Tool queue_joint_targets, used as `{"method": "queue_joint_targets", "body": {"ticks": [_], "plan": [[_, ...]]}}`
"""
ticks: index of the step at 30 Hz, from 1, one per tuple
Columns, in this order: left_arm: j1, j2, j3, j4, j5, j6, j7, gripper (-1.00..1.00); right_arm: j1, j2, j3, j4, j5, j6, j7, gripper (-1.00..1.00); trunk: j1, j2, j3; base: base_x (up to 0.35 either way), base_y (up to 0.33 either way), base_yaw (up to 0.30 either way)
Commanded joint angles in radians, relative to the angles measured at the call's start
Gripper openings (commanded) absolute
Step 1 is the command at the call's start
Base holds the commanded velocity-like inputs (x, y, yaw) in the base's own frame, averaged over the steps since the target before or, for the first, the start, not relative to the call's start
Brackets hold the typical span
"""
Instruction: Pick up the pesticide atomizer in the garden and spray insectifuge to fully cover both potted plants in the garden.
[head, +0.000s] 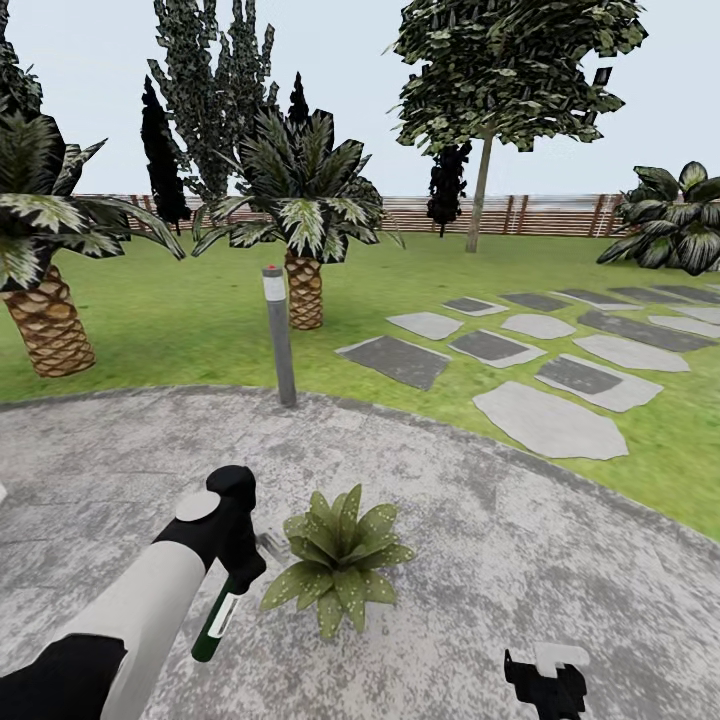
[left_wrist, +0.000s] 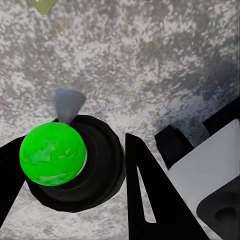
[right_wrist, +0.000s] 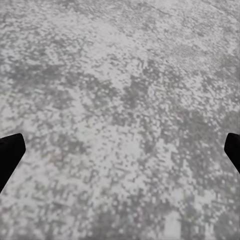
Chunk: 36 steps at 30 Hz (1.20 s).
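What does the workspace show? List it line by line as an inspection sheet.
Surface: round mottled grey stone patio, lawn around it.
Job's things: pesticide atomizer held in left gripper, beside one potted plant.
Clutter: nothing seen.
Grippers: left shut on the atomizer; right gripper low over bare patio, fingertips wide apart in its wrist view.
Cables: nothing seen.
Surroundings: grey bollard lamp, palms, stepping stones, slatted wooden fence.

no legible txt, atomizer label blank
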Motion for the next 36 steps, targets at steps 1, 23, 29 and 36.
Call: {"method": "queue_joint_targets", "body": {"ticks": [1,23,29,36], "plan": [[0.0,0.0,-0.001,-0.001,-0.009,0.011,-0.01,-1.0,-0.001,0.0,0.009,0.0,-0.01,-0.003,-0.003,1.0,0.0,0.0,-0.001,0.0,0.0,0.005],[0.0,0.001,0.003,-0.003,-0.009,0.013,-0.01,-1.0,-0.001,0.007,0.01,-0.004,-0.012,-0.003,-0.004,1.0,0.0,0.0,-0.008,0.0,-0.201,0.146],[0.0,0.001,-0.003,-0.005,-0.009,0.013,-0.01,-1.0,-0.001,0.007,0.011,-0.004,-0.01,-0.003,-0.004,1.0,0.0,0.0,-0.018,0.005,-0.272,0.049],[0.0,0.001,-0.004,-0.005,-0.009,0.013,-0.01,-1.0,-0.001,0.007,0.01,-0.004,-0.01,-0.002,-0.003,1.0,0.0,0.0,-0.028,0.154,-0.245,0.148]]}}
